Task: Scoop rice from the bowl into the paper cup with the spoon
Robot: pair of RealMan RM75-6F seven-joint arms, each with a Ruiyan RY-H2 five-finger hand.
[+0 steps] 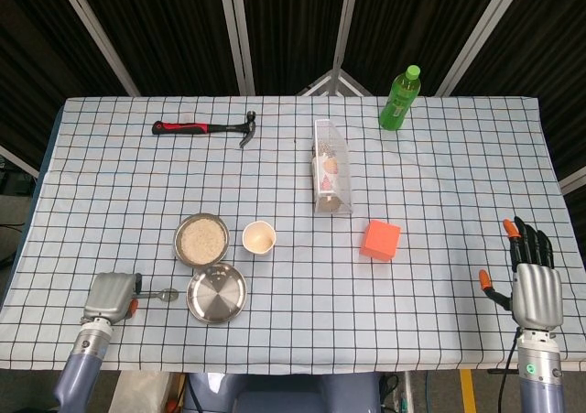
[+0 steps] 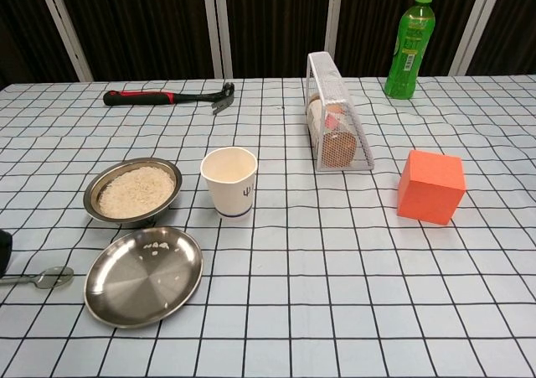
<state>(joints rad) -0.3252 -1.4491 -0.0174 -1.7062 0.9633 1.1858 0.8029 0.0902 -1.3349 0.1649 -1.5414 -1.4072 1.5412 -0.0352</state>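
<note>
The spoon (image 1: 157, 295) is a thin metal thing, light and stiff, and I'd judge it slippery and awkward to lift because it lies flat on the checked surface (image 1: 439, 175). The handle is the place to take it, out at the end away from the scoop, so the scoop stays free to dip. The handle end runs right up to the left robot hand (image 1: 110, 296), which sits at the near left edge of the surface. From the head view its fingers look curled over that end, but whether they actually pinch the handle I cannot tell; the chest view shows only a dark sliver of it at the frame's left border.

Just past the spoon's scoop, away from that robot hand, lies an empty steel plate (image 2: 144, 275) with a few glints of light on it. Beyond the plate stands the bowl (image 2: 134, 192), filled with rice, and the paper cup (image 2: 229, 180) is just beside the bowl, further out. The cup is light and would tip easily if knocked.

The right robot hand (image 1: 531, 280) rests well apart at the far right edge, fingers straight and spread, holding nothing.
</note>
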